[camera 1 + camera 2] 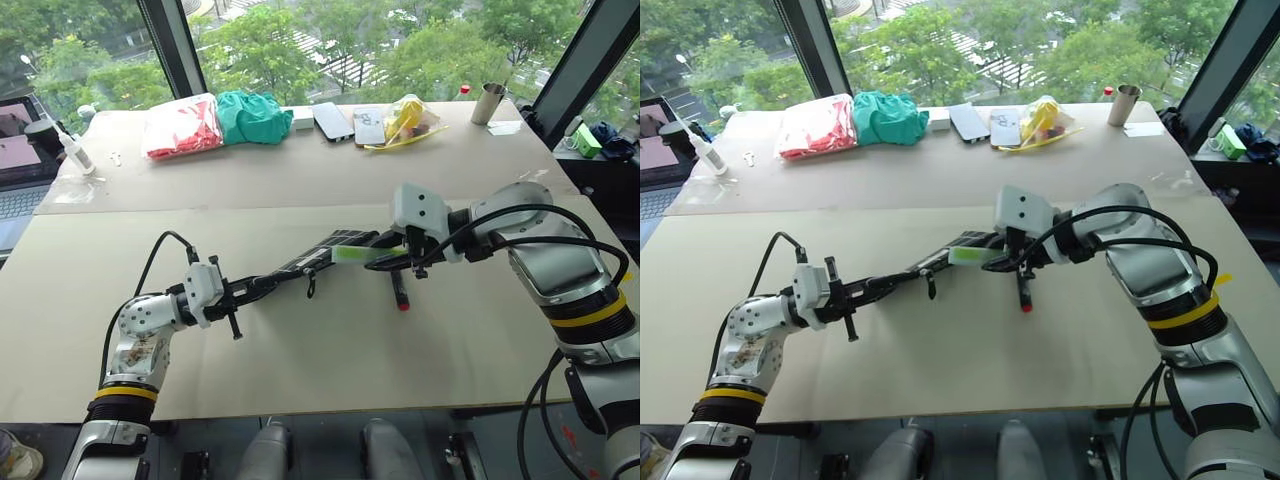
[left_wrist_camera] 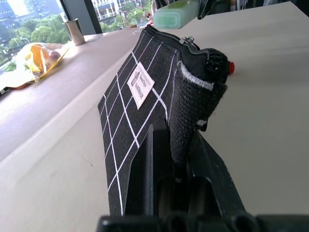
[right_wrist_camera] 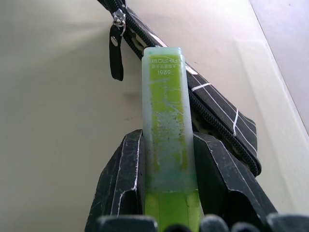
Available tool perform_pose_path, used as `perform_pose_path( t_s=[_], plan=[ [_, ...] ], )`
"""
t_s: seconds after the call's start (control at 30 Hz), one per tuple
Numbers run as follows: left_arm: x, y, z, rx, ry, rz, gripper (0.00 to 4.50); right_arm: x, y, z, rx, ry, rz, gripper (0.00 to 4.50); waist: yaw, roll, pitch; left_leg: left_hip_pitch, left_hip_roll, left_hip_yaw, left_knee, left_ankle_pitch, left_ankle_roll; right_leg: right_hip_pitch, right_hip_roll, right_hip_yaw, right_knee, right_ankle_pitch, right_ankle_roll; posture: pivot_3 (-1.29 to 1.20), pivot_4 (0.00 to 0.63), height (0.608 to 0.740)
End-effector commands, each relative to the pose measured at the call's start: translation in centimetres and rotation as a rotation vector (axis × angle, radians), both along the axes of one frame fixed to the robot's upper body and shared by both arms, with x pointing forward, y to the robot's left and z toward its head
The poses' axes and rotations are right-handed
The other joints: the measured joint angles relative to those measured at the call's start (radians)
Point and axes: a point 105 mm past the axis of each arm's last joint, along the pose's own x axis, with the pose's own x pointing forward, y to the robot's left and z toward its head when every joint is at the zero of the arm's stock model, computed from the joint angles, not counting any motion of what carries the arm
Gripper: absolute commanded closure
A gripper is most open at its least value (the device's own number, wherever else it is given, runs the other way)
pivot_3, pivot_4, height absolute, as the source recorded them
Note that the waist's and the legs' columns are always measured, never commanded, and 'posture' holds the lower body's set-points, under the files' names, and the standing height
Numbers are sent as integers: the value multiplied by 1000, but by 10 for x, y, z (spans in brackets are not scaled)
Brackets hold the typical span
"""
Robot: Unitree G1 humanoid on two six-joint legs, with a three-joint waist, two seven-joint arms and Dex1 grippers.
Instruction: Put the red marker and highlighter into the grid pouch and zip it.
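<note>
The grid pouch (image 1: 335, 248), black with white lines and a white label (image 2: 140, 84), hangs raised over the table. My left gripper (image 1: 280, 277) is shut on its near end (image 2: 193, 106). Its zipper (image 3: 207, 116) is open, and the black pull tab (image 3: 116, 53) dangles. My right gripper (image 3: 166, 145) is shut on the lime-green highlighter (image 3: 166, 125), holding it level just above the pouch's open top edge (image 1: 355, 254). The red marker (image 1: 400, 290) lies on the table under the right gripper, its red end toward me.
The back table holds a red packet (image 1: 182, 127), a green cloth (image 1: 252, 115), two phones (image 1: 345, 122), a yellow bag (image 1: 405, 120) and a metal cup (image 1: 487, 103). A laptop (image 1: 15, 150) and a white bottle (image 1: 72, 150) stand at far left.
</note>
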Motion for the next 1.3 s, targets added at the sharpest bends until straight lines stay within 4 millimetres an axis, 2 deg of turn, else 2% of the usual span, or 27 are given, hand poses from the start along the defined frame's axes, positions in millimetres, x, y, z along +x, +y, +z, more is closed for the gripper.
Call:
perform_pose_path(
  t_s=[0.03,0.3,0.53,0.97,1.07,1.17,1.3],
  plan=[
    [-1,-3,9,-6,-38,-11,4500,-1,-1,7,-10,-36,16,3460,0,0,0,0,0,0,0,0,0,0,0,0,0,0,0,0,150,740],
    [-1,-2,10,-6,-39,-3,4500,1,-14,-5,-59,-24,-15,3460,1,0,0,0,0,0,0,0,0,0,0,0,0,0,0,0,150,740],
    [-2,-1,11,-3,-39,-1,4500,13,-30,-2,-62,-32,-79,3460,1,0,0,0,0,0,0,0,0,0,0,0,0,0,0,0,150,740],
    [-1,-1,13,-4,-40,0,4500,23,-40,-2,-63,-29,-118,3460,1,0,0,0,0,0,0,0,0,0,0,0,0,0,0,0,150,740],
    [-1,0,13,-3,-40,1,4500,19,-44,0,-49,-1,-117,3460,1,0,0,0,0,0,0,0,0,0,0,0,0,0,0,0,150,740],
    [-1,0,13,-3,-40,4,4500,5,-39,2,-13,65,-67,3460,2,0,0,0,0,0,0,0,0,0,0,0,0,0,0,0,150,740],
    [0,1,13,-2,-38,5,4500,-2,-31,1,11,101,-50,3460,0,0,0,0,0,0,0,0,0,0,0,0,0,0,0,0,150,740]
  ],
)
